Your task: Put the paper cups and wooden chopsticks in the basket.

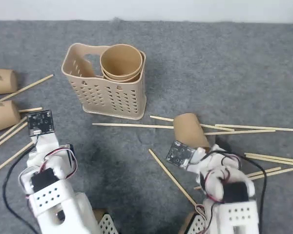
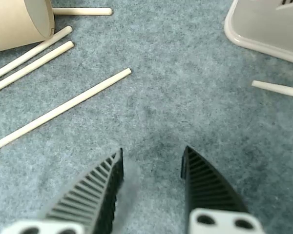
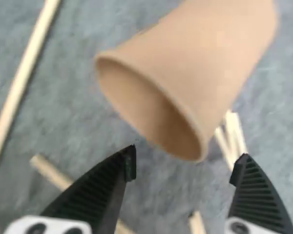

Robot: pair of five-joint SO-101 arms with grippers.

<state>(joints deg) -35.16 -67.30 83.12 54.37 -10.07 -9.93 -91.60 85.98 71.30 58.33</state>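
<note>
The right gripper is spread wide, and a tipped cup lies just ahead of it, mouth toward it, right of centre among scattered chopsticks. The left gripper is spread too, low over carpet, near left. The basket stands far centre, stacked cups upright in its right end. Two more cups lie at the left edge, chopsticks beside them.

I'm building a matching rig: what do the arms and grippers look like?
The left arm and right arm are white shells dotted with holes, with black motors, looping red, white and black wires, and a black circuit board at each wrist. The left gripper and right gripper have black ribbed, pointed fingers.
</note>
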